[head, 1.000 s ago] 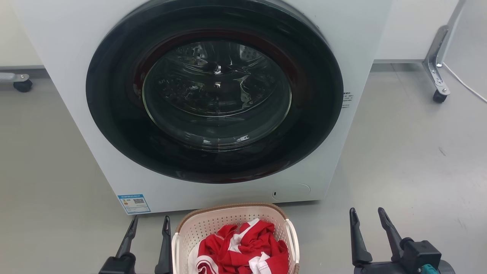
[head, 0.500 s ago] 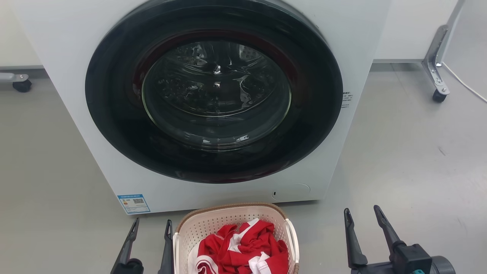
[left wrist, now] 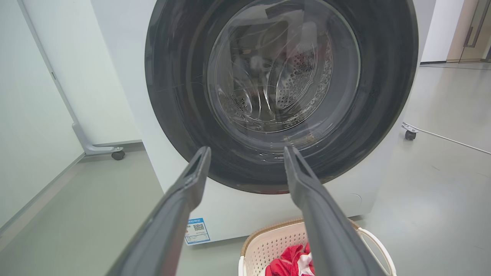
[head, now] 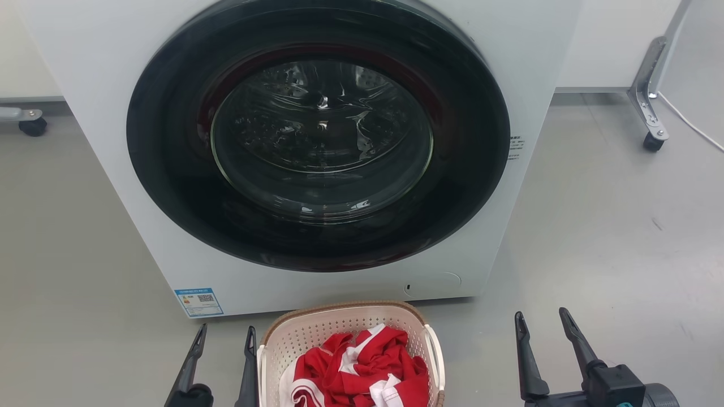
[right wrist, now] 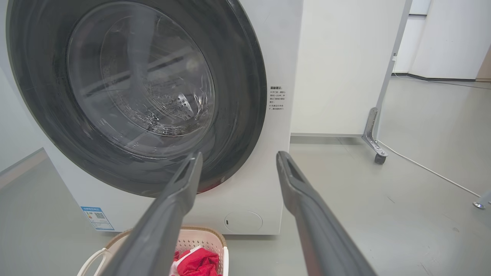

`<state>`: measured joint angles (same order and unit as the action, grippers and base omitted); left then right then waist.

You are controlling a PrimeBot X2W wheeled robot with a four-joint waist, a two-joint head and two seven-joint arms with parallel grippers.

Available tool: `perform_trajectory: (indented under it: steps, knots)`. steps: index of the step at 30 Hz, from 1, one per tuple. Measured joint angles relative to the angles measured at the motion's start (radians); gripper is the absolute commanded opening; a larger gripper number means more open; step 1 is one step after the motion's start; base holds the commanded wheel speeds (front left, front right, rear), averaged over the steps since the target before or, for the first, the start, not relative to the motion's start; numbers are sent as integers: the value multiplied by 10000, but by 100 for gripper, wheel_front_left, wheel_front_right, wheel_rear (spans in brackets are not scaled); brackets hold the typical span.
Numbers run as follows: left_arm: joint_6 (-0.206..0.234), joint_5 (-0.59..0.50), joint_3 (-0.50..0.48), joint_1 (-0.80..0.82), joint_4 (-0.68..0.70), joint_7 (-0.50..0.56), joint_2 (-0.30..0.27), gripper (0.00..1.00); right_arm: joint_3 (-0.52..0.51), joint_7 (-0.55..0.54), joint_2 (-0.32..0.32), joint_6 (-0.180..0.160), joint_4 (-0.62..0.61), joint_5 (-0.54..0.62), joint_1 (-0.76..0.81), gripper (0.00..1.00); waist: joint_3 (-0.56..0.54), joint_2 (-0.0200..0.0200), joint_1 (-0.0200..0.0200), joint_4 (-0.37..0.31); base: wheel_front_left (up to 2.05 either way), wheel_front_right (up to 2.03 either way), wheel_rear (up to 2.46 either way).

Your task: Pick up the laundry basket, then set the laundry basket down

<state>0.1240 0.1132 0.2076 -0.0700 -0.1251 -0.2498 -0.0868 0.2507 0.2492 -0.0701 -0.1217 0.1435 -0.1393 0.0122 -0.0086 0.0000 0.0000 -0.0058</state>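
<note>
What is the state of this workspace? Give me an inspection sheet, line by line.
Surface: grey floor, smooth.
Job's things: laundry basket standing on the floor before the washing machine, red-and-white garment inside.
Clutter: nothing seen.
Grippers: left gripper open, close beside the basket's left side, contact cannot be told; right gripper open, well apart to the basket's right.
Cables: white cable on the floor at far right.
Surroundings: machine door shut; wheeled metal frame at right.
</note>
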Motion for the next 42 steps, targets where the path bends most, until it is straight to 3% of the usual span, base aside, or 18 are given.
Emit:
perform_trajectory:
  steps: [25,35,42]
  knots:
    - [-8,-4,-19,-3,65,0,82,100,-109,0,50,167,-81,23,33,100,141,0,0,37,0,0,0]
    - [-8,0,-56,30,267,0,150,100,-205,2,58,242,-280,92,-95,100,836,0,0,51,0,0,0]
    - [-10,119,-102,690,272,0,219,100,-334,2,56,441,-104,88,-1062,100,1650,0,0,52,0,0,0]
